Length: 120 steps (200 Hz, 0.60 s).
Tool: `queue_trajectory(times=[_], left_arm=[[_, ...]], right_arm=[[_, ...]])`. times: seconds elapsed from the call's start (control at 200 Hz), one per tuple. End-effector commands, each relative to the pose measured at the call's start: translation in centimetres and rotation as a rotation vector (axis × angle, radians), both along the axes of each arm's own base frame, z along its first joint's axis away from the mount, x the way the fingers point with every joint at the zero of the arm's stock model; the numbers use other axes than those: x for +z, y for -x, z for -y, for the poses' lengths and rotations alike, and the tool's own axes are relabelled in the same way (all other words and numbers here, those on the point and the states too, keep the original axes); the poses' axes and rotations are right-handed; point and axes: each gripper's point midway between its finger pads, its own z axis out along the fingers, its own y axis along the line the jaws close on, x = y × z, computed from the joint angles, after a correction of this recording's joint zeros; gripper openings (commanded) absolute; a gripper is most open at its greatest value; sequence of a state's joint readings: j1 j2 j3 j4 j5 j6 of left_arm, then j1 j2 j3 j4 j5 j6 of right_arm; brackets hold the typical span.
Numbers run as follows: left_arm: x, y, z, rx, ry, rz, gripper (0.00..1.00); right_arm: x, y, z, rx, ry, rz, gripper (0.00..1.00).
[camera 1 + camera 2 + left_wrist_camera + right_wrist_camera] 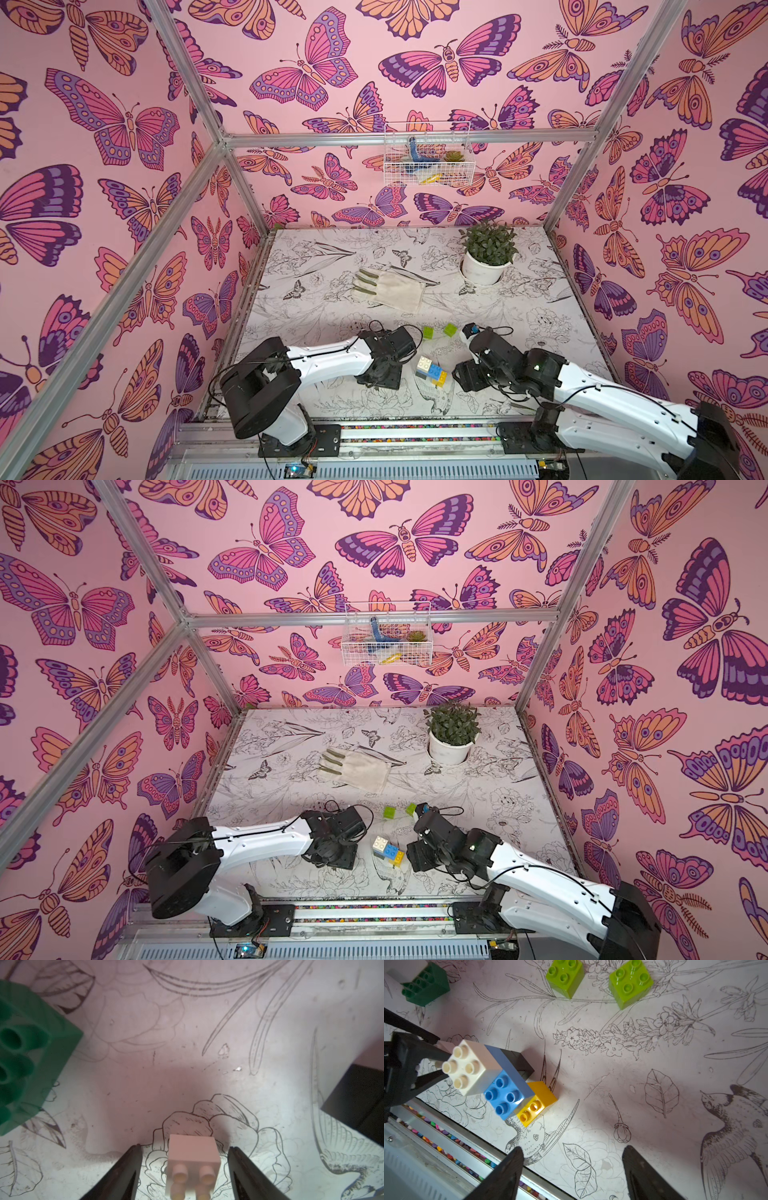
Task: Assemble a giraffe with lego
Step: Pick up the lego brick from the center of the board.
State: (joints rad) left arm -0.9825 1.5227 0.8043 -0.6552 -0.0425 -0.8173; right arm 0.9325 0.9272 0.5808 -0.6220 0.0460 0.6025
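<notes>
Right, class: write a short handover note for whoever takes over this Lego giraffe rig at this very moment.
Left hand: open, jaws either side of a loose white brick, not touching it.
Right hand: open and empty, close to the build.
Done: partial giraffe has black and yellow legs, a blue body and one white neck brick on top.
Loose: two lime bricks and the dark green brick.
Left to do: finish the white-and-lime neck, then add the green head.
</notes>
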Motion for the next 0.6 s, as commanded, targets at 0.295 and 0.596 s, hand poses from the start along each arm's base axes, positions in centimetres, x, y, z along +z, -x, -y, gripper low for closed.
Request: queue_trajectory(times=[0.295,0.596], left_arm=[[1.3,0.5,-1.6,0.015,-0.047,0.018,0.01],[10.8,-2.1,2.1,-0.175,0.002,0.105,0.00]], right_arm=[[-0.5,0.2,0.4,0.011,0.031,-0.010,0.88],[-0.7,0.2,1.8,-0.068,0.013,0.018,0.88]])
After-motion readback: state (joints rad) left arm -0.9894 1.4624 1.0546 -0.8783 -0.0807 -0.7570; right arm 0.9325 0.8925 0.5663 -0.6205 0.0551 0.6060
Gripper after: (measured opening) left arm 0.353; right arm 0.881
